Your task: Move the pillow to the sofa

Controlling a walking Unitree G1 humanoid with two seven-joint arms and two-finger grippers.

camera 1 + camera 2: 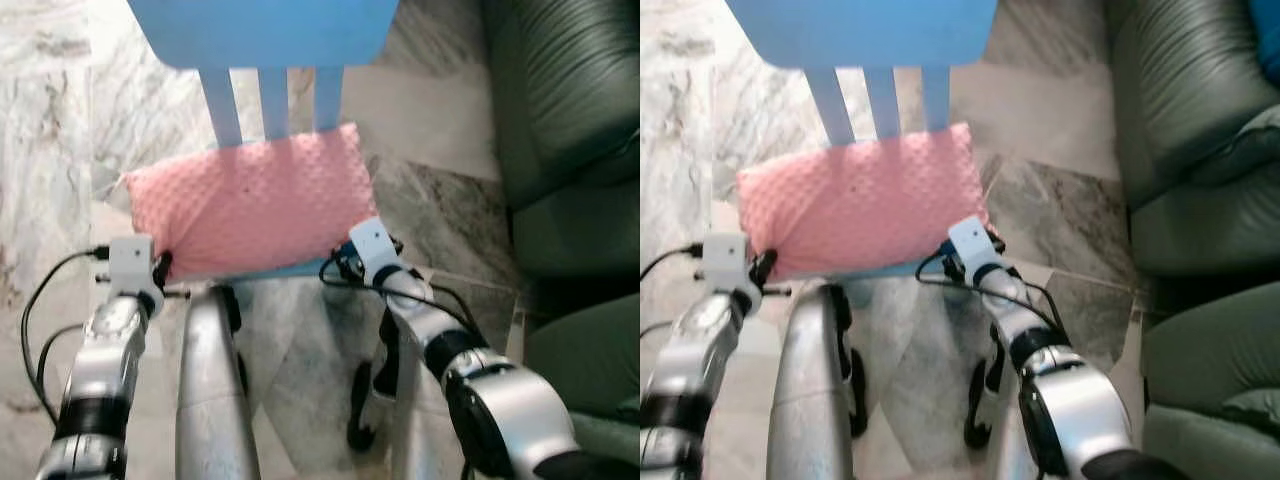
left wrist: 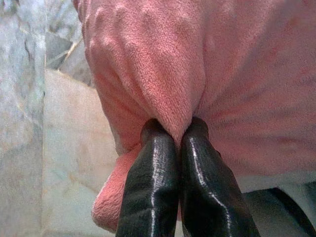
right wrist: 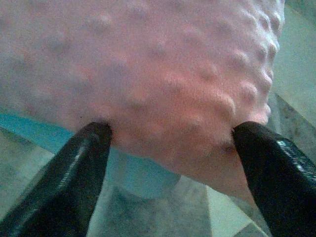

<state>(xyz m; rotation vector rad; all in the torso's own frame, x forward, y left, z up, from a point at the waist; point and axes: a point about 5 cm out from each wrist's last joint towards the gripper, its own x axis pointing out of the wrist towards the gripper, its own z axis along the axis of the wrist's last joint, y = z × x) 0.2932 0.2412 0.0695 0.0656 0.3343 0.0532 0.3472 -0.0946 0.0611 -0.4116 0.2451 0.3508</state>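
Note:
A pink dotted pillow (image 1: 245,205) lies on the seat of a blue chair (image 1: 262,30). My left gripper (image 2: 178,129) is shut on a pinched fold of the pillow (image 2: 173,74) at its near left corner. At the pillow's near right corner my right gripper (image 3: 170,133) is open, its two black fingers (image 3: 81,163) spread on either side of the pillow (image 3: 163,74) edge and touching it. The dark green sofa (image 1: 570,150) stands to the right of the chair.
The chair stands on a grey marble floor (image 1: 50,150). Its blue back slats (image 1: 272,100) rise just behind the pillow. A blue cushion (image 1: 1267,40) lies on the sofa at the far right. A strip of floor (image 1: 440,200) separates chair and sofa.

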